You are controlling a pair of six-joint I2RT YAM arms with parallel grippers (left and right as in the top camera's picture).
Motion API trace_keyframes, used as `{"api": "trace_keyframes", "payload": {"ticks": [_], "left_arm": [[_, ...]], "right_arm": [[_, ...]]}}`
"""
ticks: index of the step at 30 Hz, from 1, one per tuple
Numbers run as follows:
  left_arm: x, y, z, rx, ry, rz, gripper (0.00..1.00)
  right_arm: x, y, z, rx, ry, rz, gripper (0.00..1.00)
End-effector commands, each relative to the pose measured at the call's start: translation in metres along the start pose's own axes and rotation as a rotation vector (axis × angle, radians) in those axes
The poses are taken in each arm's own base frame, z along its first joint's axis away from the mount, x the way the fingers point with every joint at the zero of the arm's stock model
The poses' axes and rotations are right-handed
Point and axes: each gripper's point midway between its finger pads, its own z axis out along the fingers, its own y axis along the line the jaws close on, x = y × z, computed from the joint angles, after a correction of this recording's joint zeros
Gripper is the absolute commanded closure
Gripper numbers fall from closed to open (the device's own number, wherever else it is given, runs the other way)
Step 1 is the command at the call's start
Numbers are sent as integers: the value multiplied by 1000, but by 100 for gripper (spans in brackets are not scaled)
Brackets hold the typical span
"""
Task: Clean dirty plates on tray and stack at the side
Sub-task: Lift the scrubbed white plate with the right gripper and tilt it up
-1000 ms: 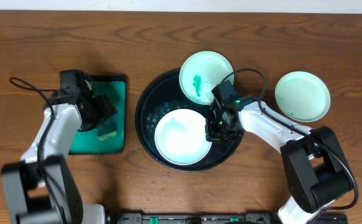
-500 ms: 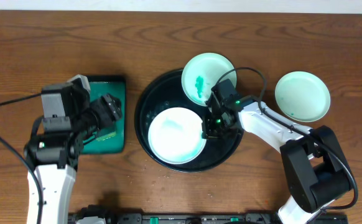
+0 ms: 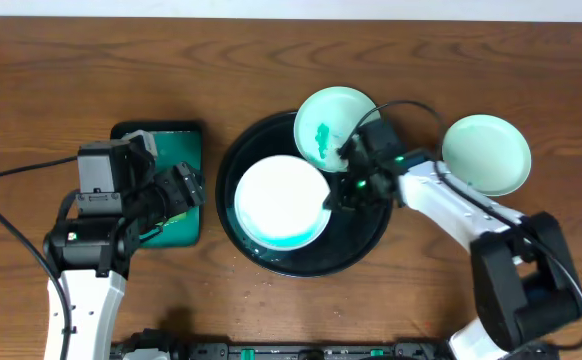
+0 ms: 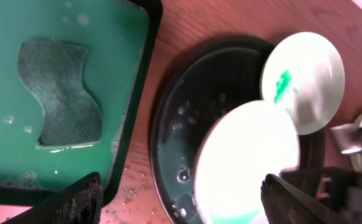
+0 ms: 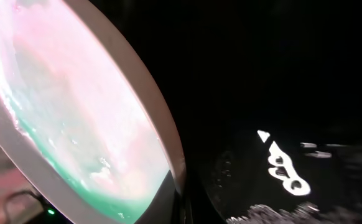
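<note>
Leftward, the plate [image 3: 271, 195] (tilted) juts from right gripper [image 3: 337, 195].

overhead: even, bright, sharp | left wrist: plate [image 4: 243, 162] blown white — soft edges | right wrist: tray [image 5: 280, 74] near black — plate glares

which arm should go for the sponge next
Left. The left hand is open over the green tray where the sponge lies; the right hand is shut on the plate in the black tray.
</note>
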Motion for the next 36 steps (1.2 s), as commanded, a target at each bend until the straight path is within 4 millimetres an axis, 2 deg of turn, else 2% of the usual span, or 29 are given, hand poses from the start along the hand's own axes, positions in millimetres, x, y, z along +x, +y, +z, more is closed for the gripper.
{"api": "trace_keyframes", "payload": {"ticks": [1, 5, 9, 12, 15, 19, 23, 29, 32, 36], "left_arm": [[1, -2, 2, 8, 14, 10, 18], [2, -1, 5, 3, 24, 6, 18], [2, 0, 6, 0, 31, 4, 18], [2, 0, 7, -1, 34, 4, 18], [3, 1, 8, -4, 40, 2, 18], [4, 2, 11, -8, 48, 0, 18], [4, 3, 13, -13, 59, -4, 18], [7, 5, 16, -21, 77, -9, 18], [9, 6, 18, -26, 88, -12, 18], [11, 9, 19, -39, 100, -16, 18]], "right_arm": [[-16, 8, -33, -60, -85, 14, 99], [-26, -3, -59, -57, -149, 42, 99], [-20, -33, -79, 45, -165, 132, 98], [-2, -61, -88, 145, -121, 228, 98], [26, -84, -95, 252, -37, 346, 98], [68, -96, -103, 341, 105, 442, 98], [91, -91, -106, 339, 208, 415, 98], [99, -40, -99, 52, 297, 325, 98], [86, -16, -95, -95, 266, 235, 98], [55, -11, -87, -125, 145, 118, 98]]}}
